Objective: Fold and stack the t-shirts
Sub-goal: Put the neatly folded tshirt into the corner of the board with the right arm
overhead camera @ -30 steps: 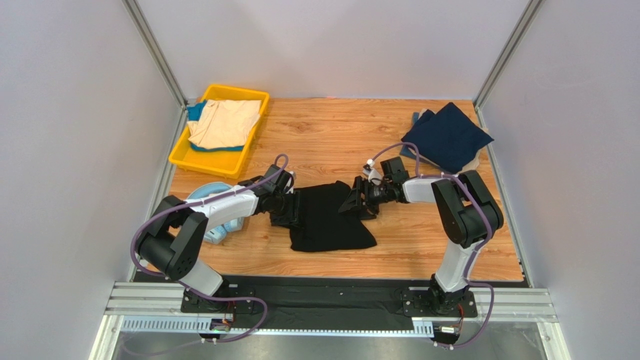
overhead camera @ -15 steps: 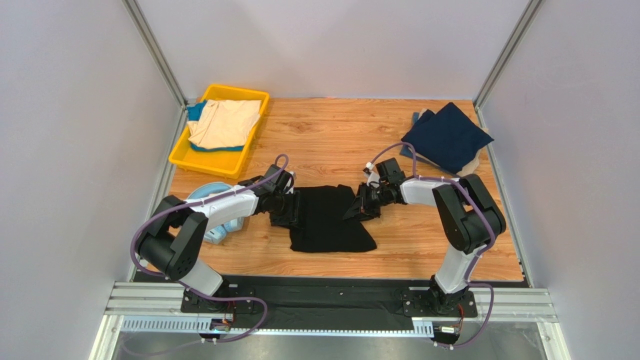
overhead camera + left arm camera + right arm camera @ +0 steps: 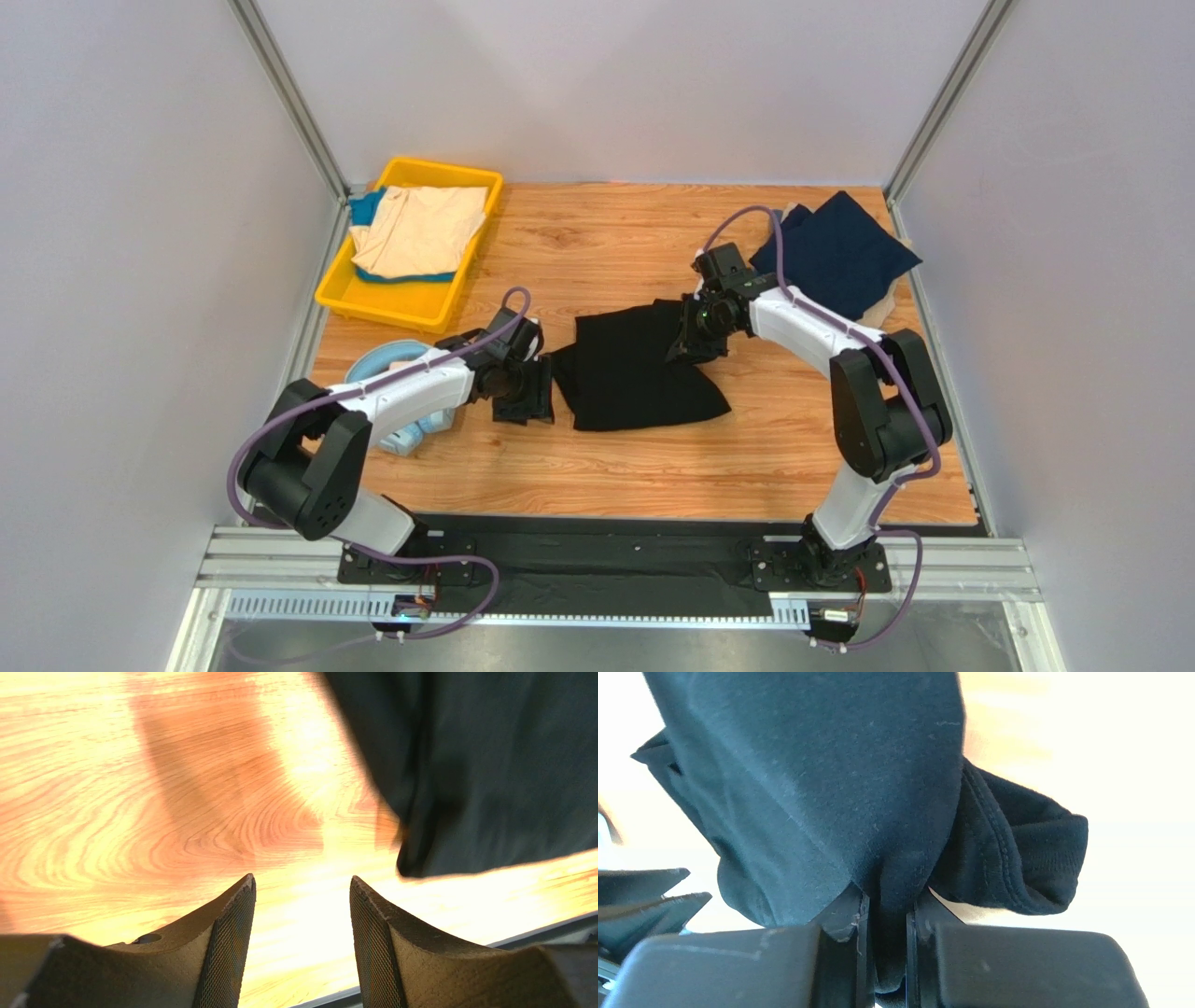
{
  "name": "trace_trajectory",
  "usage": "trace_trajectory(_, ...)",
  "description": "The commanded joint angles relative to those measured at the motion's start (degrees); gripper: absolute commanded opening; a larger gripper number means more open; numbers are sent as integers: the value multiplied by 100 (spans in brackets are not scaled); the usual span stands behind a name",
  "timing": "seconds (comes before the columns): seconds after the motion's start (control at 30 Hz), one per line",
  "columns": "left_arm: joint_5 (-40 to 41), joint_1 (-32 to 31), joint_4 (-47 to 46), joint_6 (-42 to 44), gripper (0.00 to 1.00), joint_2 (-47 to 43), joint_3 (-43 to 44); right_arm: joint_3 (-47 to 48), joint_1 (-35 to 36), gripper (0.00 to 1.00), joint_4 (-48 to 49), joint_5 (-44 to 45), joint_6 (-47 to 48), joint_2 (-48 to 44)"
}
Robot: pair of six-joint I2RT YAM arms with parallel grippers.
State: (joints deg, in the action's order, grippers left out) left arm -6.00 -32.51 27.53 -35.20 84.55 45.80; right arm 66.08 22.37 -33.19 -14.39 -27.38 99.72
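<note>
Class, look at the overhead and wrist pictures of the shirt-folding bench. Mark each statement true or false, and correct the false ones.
1. The right gripper is shut on the black t-shirt. True.
2. The left gripper is holding the black t-shirt. False: it is open with nothing between its fingers, beside the shirt's edge.
3. A beige t-shirt lies in the yellow tray. True.
4. The navy t-shirt lies at the near left corner of the table. False: it lies at the far right corner.
</note>
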Motion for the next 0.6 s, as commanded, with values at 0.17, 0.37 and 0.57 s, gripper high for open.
trace_trajectory(0.17,108,8,68,13,59,-220,-203,1775,-13,0,-854,1217,785,512)
trace_trajectory(0.37,46,8,51,40,59,-211,-273,2933,-66,0,-1434,2053,1260,925)
trace_trajectory(0.57,-24,8,68,66,58,-202,-344,4191,-417,0,-1927,2178,1577,1558)
